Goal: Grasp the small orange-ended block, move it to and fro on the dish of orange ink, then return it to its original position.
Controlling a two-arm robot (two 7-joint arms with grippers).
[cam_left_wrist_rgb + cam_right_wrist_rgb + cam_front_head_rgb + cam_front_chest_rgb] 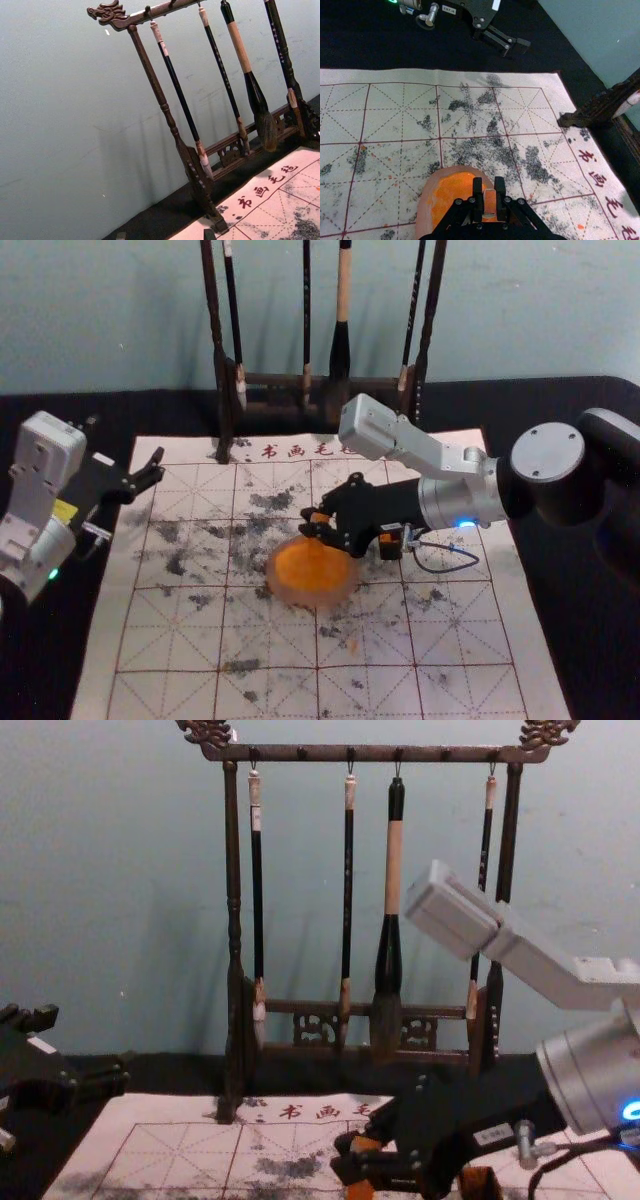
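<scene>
In the head view my right gripper [318, 527] is over the back part of the round dish of orange ink [304, 572], closed on the small orange-ended block [319, 517]. The right wrist view has the block [490, 201] upright between the fingertips of my right gripper [489, 192], over the dish [423, 215]. From the chest, the block [364, 1178] shows orange at my right gripper [362, 1158]. Whether its lower end touches the ink cannot be told. My left gripper [132, 455] stays parked, open, off the mat's left side.
A dark block or holder with orange on it [390, 544] stands just right of the dish, beneath the right arm. The brush rack [270, 382] with several hanging brushes stands at the back. An ink-stained gridded mat [180, 640] covers the table's middle.
</scene>
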